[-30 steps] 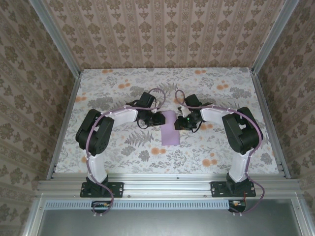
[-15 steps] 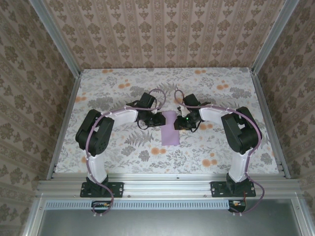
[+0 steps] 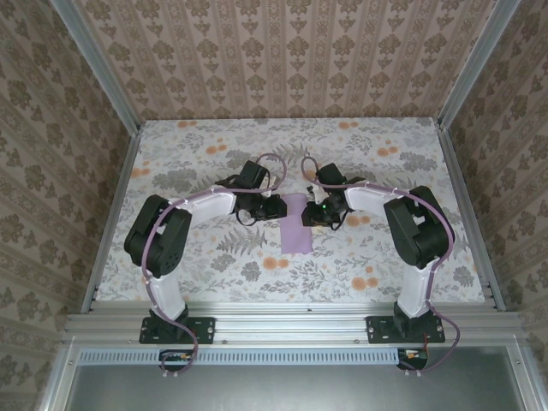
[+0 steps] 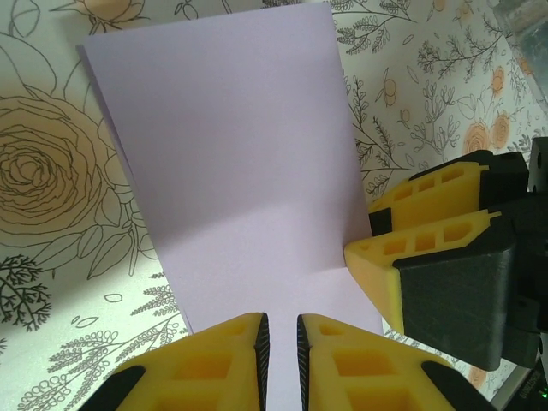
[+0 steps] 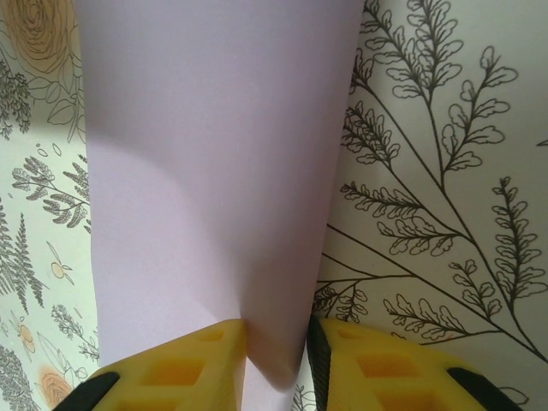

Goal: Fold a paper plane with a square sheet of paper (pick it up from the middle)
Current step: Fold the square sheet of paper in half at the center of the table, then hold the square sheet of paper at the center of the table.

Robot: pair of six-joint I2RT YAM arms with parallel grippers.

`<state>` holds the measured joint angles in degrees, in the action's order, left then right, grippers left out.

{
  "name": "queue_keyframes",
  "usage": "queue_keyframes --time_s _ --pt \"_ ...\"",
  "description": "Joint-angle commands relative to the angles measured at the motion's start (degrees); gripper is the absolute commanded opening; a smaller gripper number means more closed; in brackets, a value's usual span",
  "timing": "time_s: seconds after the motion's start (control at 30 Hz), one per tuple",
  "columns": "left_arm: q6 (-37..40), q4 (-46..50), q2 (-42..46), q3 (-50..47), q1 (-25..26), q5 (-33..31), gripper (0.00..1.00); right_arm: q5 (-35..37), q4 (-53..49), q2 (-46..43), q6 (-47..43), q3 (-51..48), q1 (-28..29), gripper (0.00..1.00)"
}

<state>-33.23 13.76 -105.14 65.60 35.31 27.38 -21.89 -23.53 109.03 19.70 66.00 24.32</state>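
Crease slowly: hold the square sheet of paper [image 3: 296, 224], lying as a narrow rectangle at the middle of the tabletop [image 3: 214, 145], with the right end effector [image 5: 276, 342] pinched on its edge. Left end effector [image 4: 282, 330] narrow, lavender in the slit; cannot tell if gripping. Press flat against the floral tabletop; mind the wallpapered walls [image 3: 282, 51] around the tabletop.

Your square sheet of paper [image 4: 231, 154] reads as thin, smooth, matt paper. Tabletop [image 4: 51, 197]: a smooth printed floral covering. Left tool [image 4: 278, 330] and right tool [image 4: 360, 233] both show yellow matt plastic fingers, moulded with hollows, and you can see black matt plastic behind the right's
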Motion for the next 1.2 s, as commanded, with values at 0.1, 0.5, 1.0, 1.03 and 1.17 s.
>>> queue_keyframes --time_s 0.1,0.5,1.0,1.03,1.17 --pt "-0.16 1.01 1.56 -0.95 0.02 0.31 0.19 1.32 -1.17 2.62 0.2 1.02 1.26 0.3" --pt "-1.13 -0.81 -0.65 -0.31 0.46 1.61 0.2 1.72 -1.69 3.6 -0.01 1.69 1.88 0.31" --pt "-2.27 -2.58 -4.14 0.33 2.04 2.41 0.19 2.26 -2.19 3.82 -0.44 1.81 2.12 0.31" --pt "-2.27 -2.6 -4.36 0.43 2.17 2.41 0.2 2.29 -2.26 3.74 -0.45 1.83 2.14 0.31" --pt "-2.45 -2.68 -5.24 0.92 2.73 2.3 0.2 2.46 -2.46 3.78 -0.48 1.9 2.23 0.31"
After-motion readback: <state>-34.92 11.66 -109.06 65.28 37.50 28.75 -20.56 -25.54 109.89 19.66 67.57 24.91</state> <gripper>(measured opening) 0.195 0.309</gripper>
